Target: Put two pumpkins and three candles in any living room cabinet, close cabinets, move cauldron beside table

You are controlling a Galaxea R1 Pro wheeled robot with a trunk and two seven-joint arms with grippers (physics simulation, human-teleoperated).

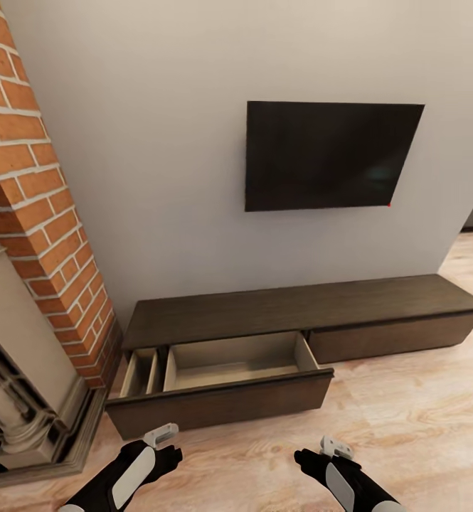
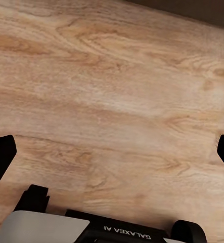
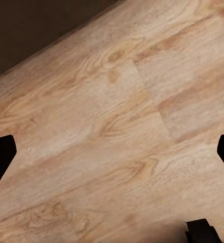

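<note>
The long low dark brown cabinet [image 1: 300, 306] runs along the white wall. Its left drawer [image 1: 222, 402] is pulled out over the floor. The pale beige inside has a wide compartment [image 1: 236, 359] and two narrow ones [image 1: 140, 371], all bare. The right drawer front [image 1: 392, 334] is flush. My left gripper [image 1: 161, 435] and right gripper [image 1: 334, 448] hang low in front of the drawer, over the wood floor. Both are open with nothing between the fingers [image 2: 0, 157] [image 3: 0, 157]. The pumpkins, candles, cauldron and table are out of view.
A brick chimney [image 1: 44, 213] with a stone fireplace surround [image 1: 23, 398] stands close on the left. A dark TV [image 1: 328, 155] hangs on the wall above the cabinet. Light wood floor [image 1: 407, 427] stretches to the right.
</note>
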